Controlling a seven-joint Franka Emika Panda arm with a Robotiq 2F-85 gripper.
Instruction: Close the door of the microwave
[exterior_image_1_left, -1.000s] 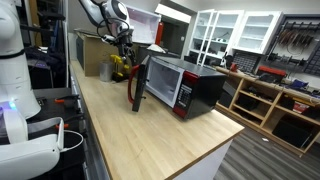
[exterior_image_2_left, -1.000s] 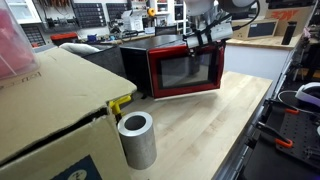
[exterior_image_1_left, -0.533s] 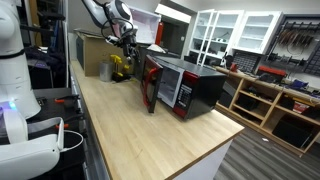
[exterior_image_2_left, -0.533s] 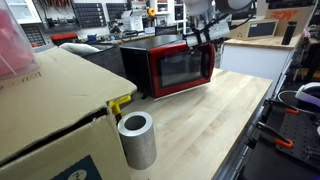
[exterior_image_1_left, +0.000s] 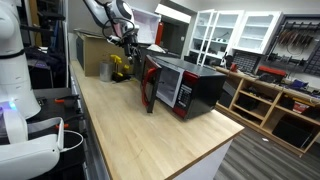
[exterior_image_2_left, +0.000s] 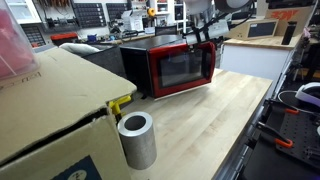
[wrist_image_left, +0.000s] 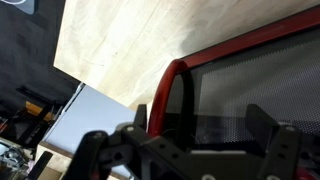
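The microwave (exterior_image_1_left: 195, 88) has a black casing and a red front and stands on the wooden counter in both exterior views; it also shows from the front (exterior_image_2_left: 140, 62). Its red door (exterior_image_1_left: 151, 84) with the dark window stands well open. In an exterior view the door (exterior_image_2_left: 181, 68) faces the camera. My gripper (exterior_image_1_left: 128, 40) hangs just above the door's free upper edge (exterior_image_2_left: 205, 32). In the wrist view the open, empty gripper (wrist_image_left: 200, 132) sits over the red door frame (wrist_image_left: 172, 80) and mesh window.
A brown cardboard box (exterior_image_1_left: 95, 52) stands behind the microwave and fills the foreground (exterior_image_2_left: 50, 110). A grey cylinder (exterior_image_2_left: 137, 138) and a yellow tool (exterior_image_1_left: 118, 68) are beside it. A white robot (exterior_image_1_left: 20, 90) stands off the counter. The counter edge (exterior_image_1_left: 215, 140) is near.
The door has swung a little towards closed but is still well open. The gripper followed it. Nothing visibly changed in the last half second.
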